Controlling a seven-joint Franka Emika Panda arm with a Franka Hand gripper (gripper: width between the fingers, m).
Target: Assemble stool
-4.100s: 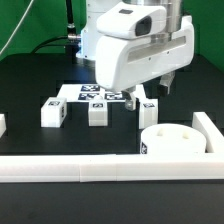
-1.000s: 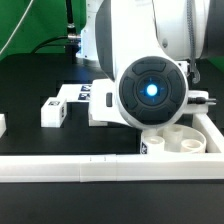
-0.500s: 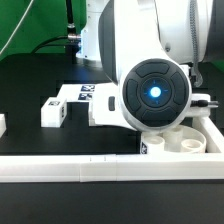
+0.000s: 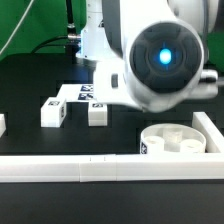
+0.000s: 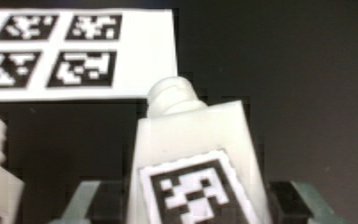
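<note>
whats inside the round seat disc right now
The seat disc shows round sockets, none with a leg in it. Its near wall covers the socket floors, so anything low inside cannot be seen.

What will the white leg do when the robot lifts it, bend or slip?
The leg looks like a thick plastic block, so it probably stays stiff. The gripper pinches its flat sides, so it likely won't roll, though smooth plastic might slip a bit. It looks short and plain, so it is probably light.
</note>
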